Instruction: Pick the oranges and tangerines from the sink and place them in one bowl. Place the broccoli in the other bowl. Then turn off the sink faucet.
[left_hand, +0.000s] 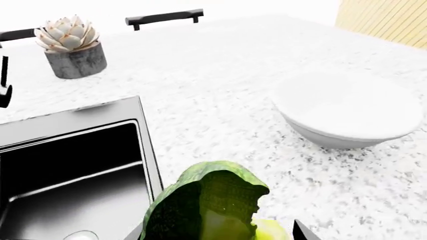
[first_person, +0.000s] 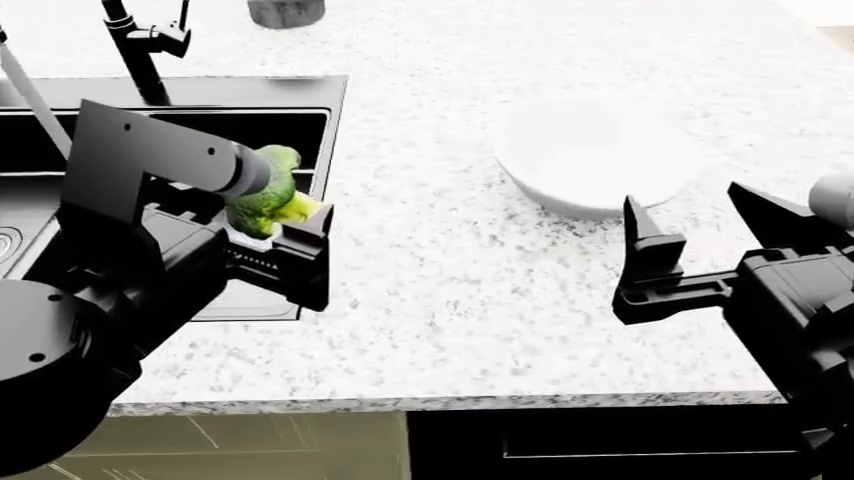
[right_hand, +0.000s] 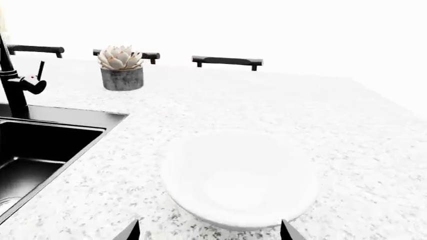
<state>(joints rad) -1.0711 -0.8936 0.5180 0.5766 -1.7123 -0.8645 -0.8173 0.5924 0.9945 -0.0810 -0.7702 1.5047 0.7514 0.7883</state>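
Left gripper (first_person: 283, 232), clamped on green bumpy-crowned broccoli floret (first_person: 271, 195); wide smooth white ceramic bowl (first_person: 587, 160) lies at two o'clock.

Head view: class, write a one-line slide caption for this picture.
Left gripper holds the broccoli at the sink edge; white bowl waits.

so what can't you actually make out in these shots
- Oranges, tangerines, wooden bowl: in no view.
- Sink floor, head view: mostly hidden behind the left arm.
- Faucet spout: cropped by frame edges.
- Left gripper grip on broccoli: contact hidden, both views.
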